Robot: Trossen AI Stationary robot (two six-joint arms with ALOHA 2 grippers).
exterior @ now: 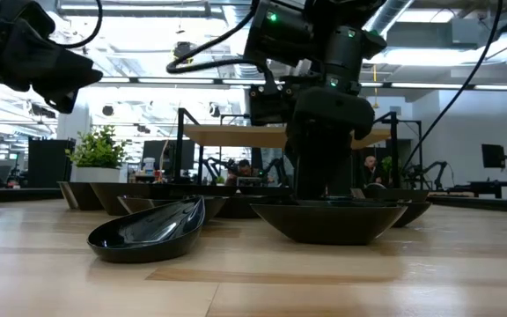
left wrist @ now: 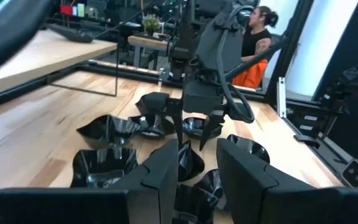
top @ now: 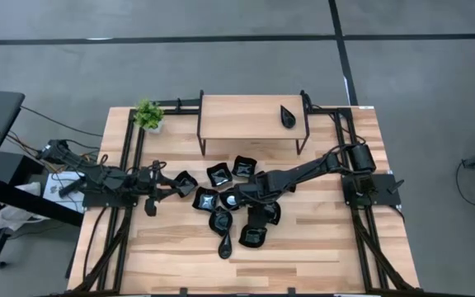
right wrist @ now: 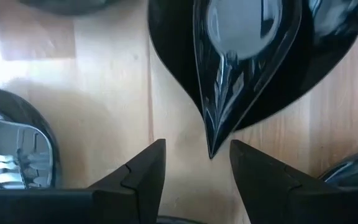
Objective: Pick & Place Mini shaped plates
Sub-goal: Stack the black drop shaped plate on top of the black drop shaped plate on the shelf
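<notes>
The mini shaped plates are lying in a loose cluster on the wooden table, directly beneath and around the right pincer. One teardrop plate is sitting just ahead of that pincer's fingertips, its pointed tip reaching into the gap between them without touching either one; the right pincer is standing open over it and gripping nothing. This teardrop plate is nesting inside a wider black plate, whose edges are running out of the wrist picture. Another teardrop plate is lying apart on the raised wooden shelf, well beyond the pincer. From table height, a leaf-shaped plate is tilting beside a broader bowl-like one that is hiding the right pincer's fingertips.

The left pincer is hovering at the cluster's edge, near a square plate, its fingers standing apart with nothing between them. A small potted plant is standing at the table's far corner. A person is sitting in the room beyond, partly hidden by the right arm.
</notes>
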